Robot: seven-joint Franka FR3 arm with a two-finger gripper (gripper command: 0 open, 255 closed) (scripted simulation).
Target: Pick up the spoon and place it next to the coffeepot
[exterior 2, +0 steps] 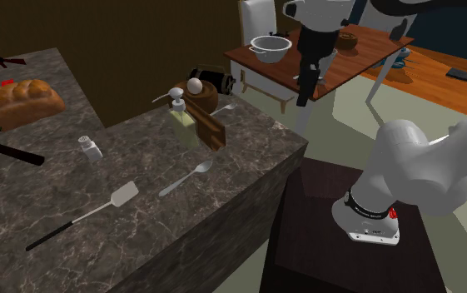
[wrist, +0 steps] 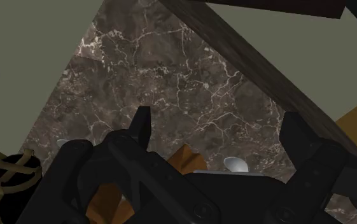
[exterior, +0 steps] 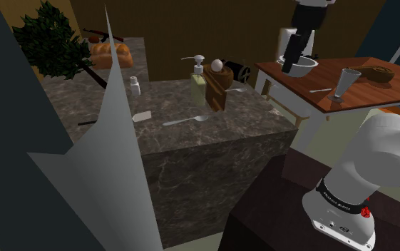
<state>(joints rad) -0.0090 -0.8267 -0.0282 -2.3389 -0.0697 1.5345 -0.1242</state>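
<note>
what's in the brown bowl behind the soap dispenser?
A white egg rests in the bowl, its top above the rim. The bowl's inside beneath the egg is hidden.

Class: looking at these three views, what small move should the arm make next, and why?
Probably bring the open gripper down and across toward the spoon on the marble counter: the gripper hangs high near the counter's end, fingers apart and empty, while the spoon lies flat and untouched mid-counter.

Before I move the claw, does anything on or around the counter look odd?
In the shoulder view a tall grey pointed sheet juts up across the marble counter, hiding part of it. The spoon lies flat, apart from it.
</note>
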